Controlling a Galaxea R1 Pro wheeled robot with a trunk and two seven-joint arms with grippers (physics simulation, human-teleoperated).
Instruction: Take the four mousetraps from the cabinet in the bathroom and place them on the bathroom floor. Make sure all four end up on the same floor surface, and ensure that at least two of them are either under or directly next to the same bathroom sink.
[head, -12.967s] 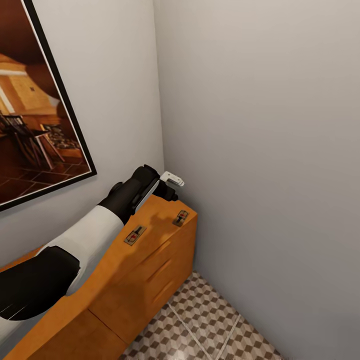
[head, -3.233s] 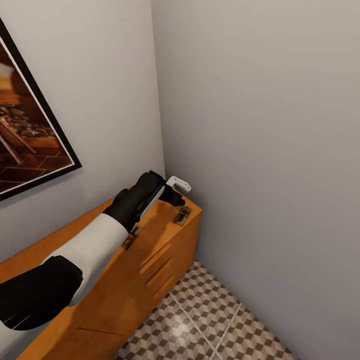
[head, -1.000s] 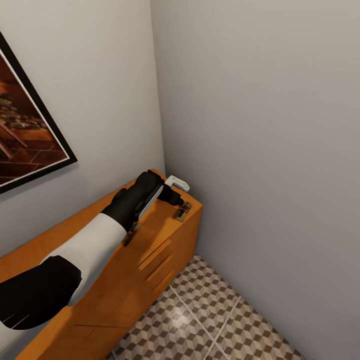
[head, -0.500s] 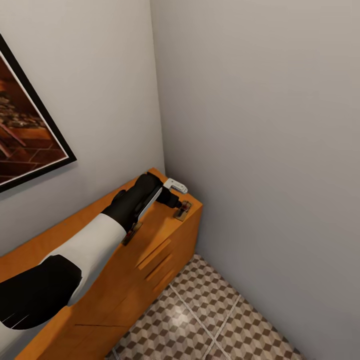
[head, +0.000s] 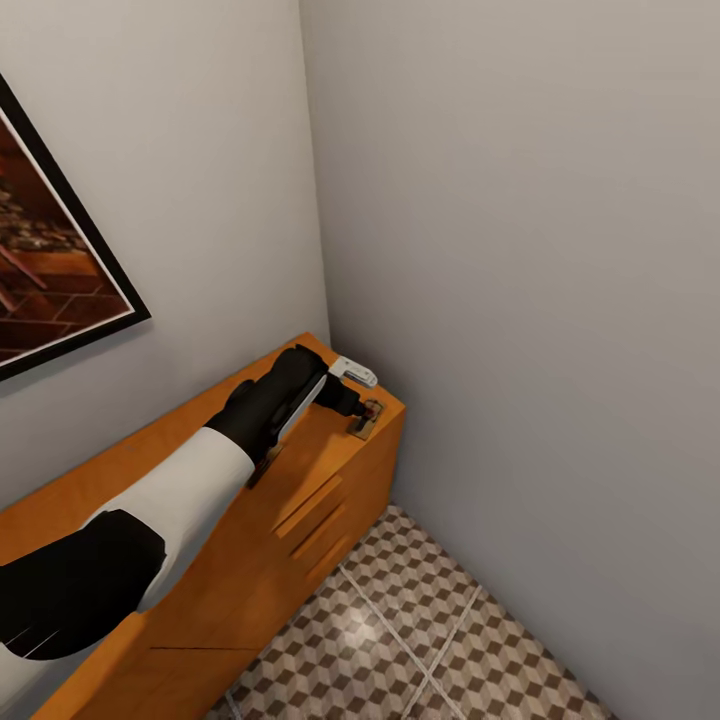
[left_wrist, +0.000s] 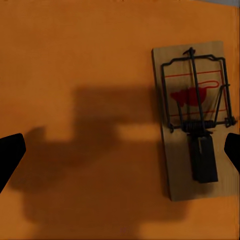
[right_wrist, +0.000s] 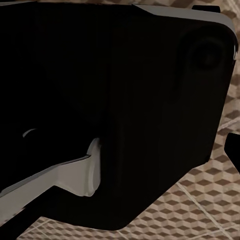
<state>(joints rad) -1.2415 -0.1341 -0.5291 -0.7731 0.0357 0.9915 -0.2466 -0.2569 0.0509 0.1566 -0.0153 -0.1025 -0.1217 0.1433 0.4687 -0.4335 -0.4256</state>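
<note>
- Head view: left gripper (head: 362, 397) hung over the far corner of the cabinet (head: 240, 560) top, next to the wall. One mousetrap (head: 366, 420) lay on that surface by the front edge, just under the jaws. A second trap (head: 262, 466) peeked out from beneath the left forearm. The bathroom floor (head: 420, 640) showed no traps in the visible patch.
- Left wrist view: mousetrap (left_wrist: 194, 120) sat flat on the orange surface, off towards one fingertip (left_wrist: 233, 150) rather than centred. The jaws were spread wide and held nothing.
- Right wrist view: mostly the robot's own dark body close up, with cube-pattern tiles (right_wrist: 200, 200) behind. One dark fingertip (right_wrist: 233, 149) was visible at the edge; couldn't tell whether those jaws were open or closed.
- Progress, my read: nothing delivered as far as the frames showed. Two traps seen, both on the cabinet; the other two were unaccounted for. First pick here was still being lined up and not yet closed.
</note>
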